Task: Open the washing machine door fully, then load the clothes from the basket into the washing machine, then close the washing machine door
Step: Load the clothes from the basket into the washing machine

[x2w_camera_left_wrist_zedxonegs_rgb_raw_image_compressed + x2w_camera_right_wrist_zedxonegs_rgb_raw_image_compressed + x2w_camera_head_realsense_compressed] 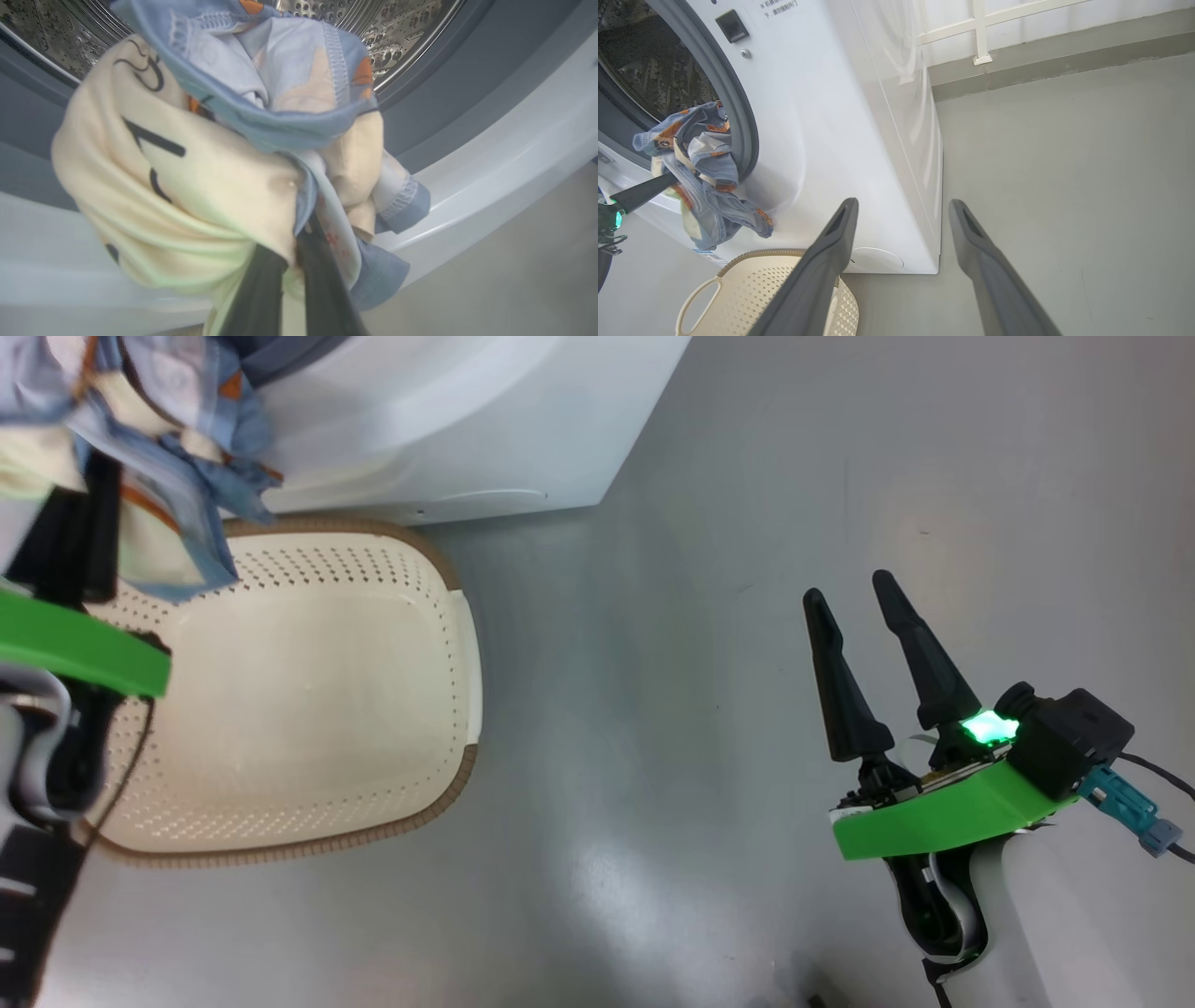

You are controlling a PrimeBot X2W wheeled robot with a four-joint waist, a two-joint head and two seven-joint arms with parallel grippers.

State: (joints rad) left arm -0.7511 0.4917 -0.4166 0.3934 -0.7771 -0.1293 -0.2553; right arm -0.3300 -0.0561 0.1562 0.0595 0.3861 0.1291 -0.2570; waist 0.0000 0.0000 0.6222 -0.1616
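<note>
I count two claws of mine, one washing machine [840,116], one basket [355,569] and one bundle of the clothes [210,163], which is made of two fabrics: a light-blue one with orange-brown prints and a cream one. My left claw [292,261] is clenched on that bundle and holds it up at the mouth of the steel drum [397,28]. The bundle is level with the grey seal [444,84], and its loose blue ends dangle down the white front panel above the basket. My right claw [848,590] is released, its two dark fingers spread apart over the grey floor [747,476], well away from the machine and touching nothing. The fabric swallows my left fingertips, so I cannot see how much cloth sits between them. In the head view my left arm and the top edge cut off most of the bundle and the machine. In the right wrist view my own finger covers part of the basket, and only one of its handles [696,298] is visible there. The cream garment carries bold black strokes [154,144], but they are folded and I cannot read them. There is small printed writing [780,7] at the top of the machine's front, too small to make out. A small blue label [707,254] at its lower corner is half hidden behind the hanging cloth.
</note>
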